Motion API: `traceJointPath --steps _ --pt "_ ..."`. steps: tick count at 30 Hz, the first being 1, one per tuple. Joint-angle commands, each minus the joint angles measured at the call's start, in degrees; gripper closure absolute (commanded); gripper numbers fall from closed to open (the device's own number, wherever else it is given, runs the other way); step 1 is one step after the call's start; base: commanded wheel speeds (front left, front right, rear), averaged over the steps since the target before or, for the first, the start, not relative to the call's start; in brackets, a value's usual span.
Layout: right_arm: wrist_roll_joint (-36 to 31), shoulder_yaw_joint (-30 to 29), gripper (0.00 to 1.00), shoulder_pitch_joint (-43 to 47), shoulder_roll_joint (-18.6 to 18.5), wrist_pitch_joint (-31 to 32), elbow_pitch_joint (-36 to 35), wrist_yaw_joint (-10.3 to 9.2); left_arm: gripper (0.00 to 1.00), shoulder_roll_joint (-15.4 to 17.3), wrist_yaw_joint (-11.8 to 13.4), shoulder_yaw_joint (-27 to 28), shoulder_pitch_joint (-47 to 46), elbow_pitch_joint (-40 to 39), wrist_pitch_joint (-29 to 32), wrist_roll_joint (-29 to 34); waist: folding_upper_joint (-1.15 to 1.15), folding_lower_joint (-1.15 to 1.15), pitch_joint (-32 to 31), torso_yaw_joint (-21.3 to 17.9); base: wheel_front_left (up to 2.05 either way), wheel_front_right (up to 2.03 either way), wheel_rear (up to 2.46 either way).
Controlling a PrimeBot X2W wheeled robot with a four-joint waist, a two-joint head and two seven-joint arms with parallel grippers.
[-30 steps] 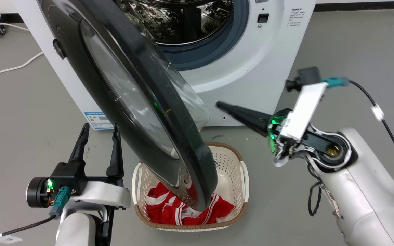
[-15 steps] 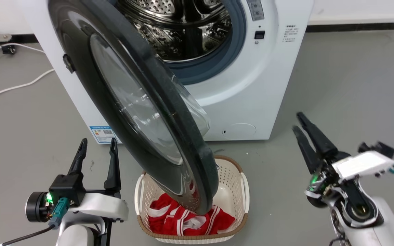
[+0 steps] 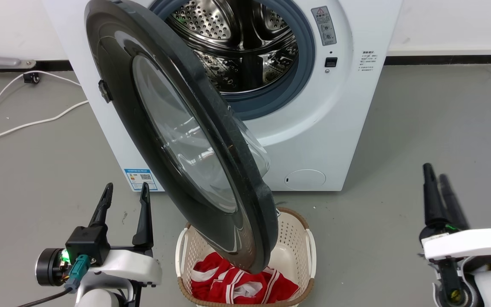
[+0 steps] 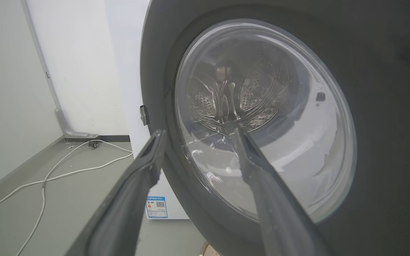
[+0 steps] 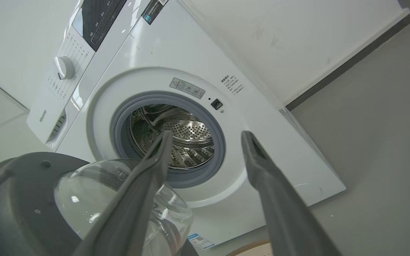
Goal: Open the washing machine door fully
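Black door [image 3: 177,140] stands swung out from the white washing machine [image 3: 313,128], its lower edge over a laundry basket [image 3: 301,238]. Left gripper [image 3: 127,185] and right gripper [image 3: 434,171] are both spread apart, holding nothing.

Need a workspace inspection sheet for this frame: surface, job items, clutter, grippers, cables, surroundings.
Surface: smooth grey floor, a few small specks.
Job's things: large round glossy black washing machine door with clear glass bowl, swung out from the big white front-loading washing machine; perforated steel drum uncovered.
Clutter: white perforated laundry basket, brown-rimmed, under the door's lower edge, holding red-and-white cloth.
Grippers: left gripper open, holding nothing, beside the door's outer face; right gripper open, holding nothing, apart from the machine.
Cables: white cable loose on the floor, left of the machine.
Surroundings: white wall with dark skirting.
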Motion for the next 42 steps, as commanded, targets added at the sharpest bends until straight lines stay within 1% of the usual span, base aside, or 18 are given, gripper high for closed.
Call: traceJointPath --steps 1,3,5,7,9,13,16,19,24,38,39,40,41,42 --pt "-3.2 -1.0 0.00 0.7 -0.3 -0.4 -0.1 0.12 0.00 0.0 0.0 0.0 0.6 -0.2 -0.1 -0.2 0.00 0.00 0.0 0.0 0.00 0.00 0.00" --pt "-14.3 -3.8 0.00 1.0 0.1 -0.8 -0.8 0.11 0.00 0.0 0.0 0.0 0.8 -0.3 -0.2 -0.2 0.00 0.00 -0.1 0.1 0.00 0.00 0.00" --pt "-24.7 -7.1 0.00 1.3 1.9 -0.9 -2.6 0.07 0.00 0.0 0.0 0.0 0.8 -0.5 -0.1 -0.1 0.00 0.00 -0.1 0.2 0.00 0.00 0.00" --pt "-34.4 -9.8 0.00 2.0 3.5 -0.9 -5.7 0.07 0.00 0.0 0.1 0.0 0.6 -0.6 -0.2 0.0 0.00 0.00 0.0 0.3 0.00 0.00 0.00" --pt "-41.7 -11.2 0.00 3.0 4.8 -0.9 -8.5 0.05 0.00 0.0 0.1 0.0 0.4 -0.8 -0.2 0.1 0.00 0.00 0.1 0.4 0.00 0.00 0.00" --pt "-52.2 -11.7 0.00 5.2 6.1 -0.9 -12.7 0.05 0.00 0.0 0.0 0.1 0.1 -0.9 -0.2 0.2 0.00 0.00 0.2 0.5 0.00 0.00 0.00" --pt "-56.8 -10.9 0.00 7.0 6.4 -0.5 -14.3 0.06 0.00 0.0 0.0 0.3 0.0 -1.0 -0.1 0.4 0.00 0.00 0.3 0.5 0.00 0.00 0.00" --pt "-56.9 -10.1 0.00 8.7 6.4 0.0 -14.5 0.05 0.00 0.0 -0.1 0.4 0.0 -1.0 -0.2 0.7 0.00 0.00 0.4 0.4 0.00 0.00 0.00" --pt "-53.1 -9.5 0.00 10.2 6.4 0.5 -12.3 0.05 0.00 0.0 -0.3 0.4 0.0 -1.0 -0.1 0.8 0.00 0.00 0.5 0.3 0.00 0.00 0.00" --pt "-51.1 -8.7 0.00 8.7 6.4 -0.5 -9.8 0.05 0.00 -0.1 -0.6 0.9 -0.4 -1.2 -0.1 0.9 0.00 0.00 1.1 -0.1 0.00 0.00 0.00" --pt "-51.0 -8.7 0.00 8.8 6.4 -0.5 -9.8 0.05 0.28 -0.1 -0.6 0.9 -0.5 -1.2 -0.2 0.8 0.00 0.00 1.1 0.0 0.00 0.00 0.00" --pt "-51.0 -8.6 0.00 8.8 6.4 -0.6 -9.7 0.05 0.84 -0.1 -0.6 0.9 -0.4 -1.3 -0.1 0.8 0.00 0.00 1.1 0.0 0.00 0.00 0.00" --pt "-50.8 -8.6 0.00 8.9 6.4 -0.5 -9.5 0.05 1.00 -0.1 -0.6 0.9 -0.4 -1.3 -0.2 0.8 0.00 0.00 1.0 0.0 0.00 0.00 0.00" --pt "-50.5 -8.6 0.00 8.9 6.4 -0.6 -9.4 0.05 1.00 -0.1 -0.7 0.9 -0.3 -1.2 -0.1 0.7 0.00 0.00 1.0 -0.1 0.00 0.00 0.00"
